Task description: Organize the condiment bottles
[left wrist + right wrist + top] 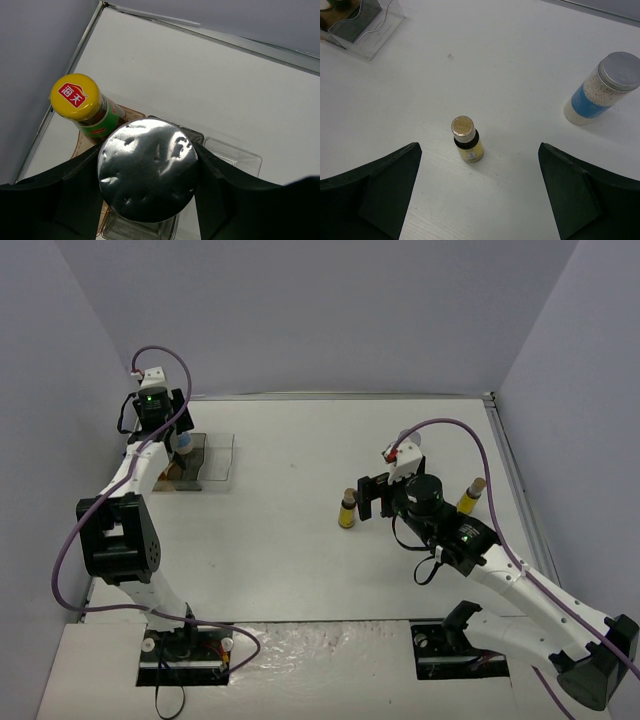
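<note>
A matte white worktop (300, 550) lies inside a three-sided enclosure. A plain, pale lavender-grey back wall (320, 310) stands at its far edge, with a left wall (45, 390) and a right wall (590, 350) of the same colour meeting it at the far corners. A thin metal strip (518, 480) runs along the far and right edges. Along the near edge lies a glossy, wrinkled sheet (320, 645). The light is soft and even, and shadows are faint.

The left arm (135, 472) and right arm (530, 592) are showing white links and black joints; purple cables (166, 352) are looping, green lights (148, 397) glowing.
</note>
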Controlling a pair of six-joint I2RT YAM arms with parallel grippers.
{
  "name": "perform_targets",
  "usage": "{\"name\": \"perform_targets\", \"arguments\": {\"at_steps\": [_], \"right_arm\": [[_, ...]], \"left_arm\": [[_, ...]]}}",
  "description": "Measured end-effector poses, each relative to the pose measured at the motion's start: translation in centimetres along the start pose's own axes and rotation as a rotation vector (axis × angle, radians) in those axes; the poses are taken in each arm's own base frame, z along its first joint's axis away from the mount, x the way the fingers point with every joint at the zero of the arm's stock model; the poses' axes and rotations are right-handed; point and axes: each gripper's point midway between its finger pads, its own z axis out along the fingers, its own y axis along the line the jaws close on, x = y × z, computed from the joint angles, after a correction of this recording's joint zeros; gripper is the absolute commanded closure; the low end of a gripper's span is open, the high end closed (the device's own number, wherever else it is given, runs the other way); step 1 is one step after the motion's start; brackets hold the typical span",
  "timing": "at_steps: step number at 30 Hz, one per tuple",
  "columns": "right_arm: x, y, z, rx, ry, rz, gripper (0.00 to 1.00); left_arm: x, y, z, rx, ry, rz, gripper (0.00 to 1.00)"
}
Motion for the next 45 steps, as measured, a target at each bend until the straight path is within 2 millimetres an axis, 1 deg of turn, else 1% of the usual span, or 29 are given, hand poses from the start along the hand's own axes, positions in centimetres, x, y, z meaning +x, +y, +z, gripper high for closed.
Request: {"name": "perform_targets", "arguments": {"at_steps": [6, 11, 16, 24, 32, 35, 38, 43, 45], "right_arm": [[0.3, 0.0, 0.3, 0.004, 0.011, -0.004, 0.00], [0.8, -0.1, 0.7, 0.011, 0.028, -0.015, 0.00], [0.8, -0.2, 0.7, 0.013, 0.029, -0.024, 0.00], [0.8, -0.2, 0.8, 0.015, 0.031, -0.027, 0.00], [0.9, -0.1, 1.0, 0.015, 0.032, -0.028, 0.00], [0.8, -0.1, 1.0, 0.015, 0.029, -0.027, 0.00], [0.8, -0.1, 1.0, 0.015, 0.027, -0.026, 0.00], [0.8, -0.1, 1.0, 0.015, 0.026, -0.026, 0.00], [0.8, -0.1, 1.0, 0.015, 0.026, -0.025, 0.00]], "left_arm": [[-0.2, -0.1, 0.8, 0.006, -0.022, -0.005, 0.97], [-0.3, -0.3, 0.8, 0.014, -0.026, -0.012, 0.97], [-0.3, -0.3, 0.5, 0.019, -0.020, -0.017, 1.00], [0.6, -0.6, -0.9, 0.033, 0.034, -0.009, 1.00], [1.0, -1.0, -1.0, 0.044, 0.049, -0.004, 1.00], [1.3, -1.0, -0.7, 0.045, 0.056, -0.003, 0.99], [1.7, -1.1, 0.1, 0.046, 0.055, -0.001, 0.97], [3.0, -1.1, 1.4, 0.044, 0.073, 0.020, 0.96], [3.4, -1.1, 1.8, 0.045, 0.076, 0.026, 0.94]]}}
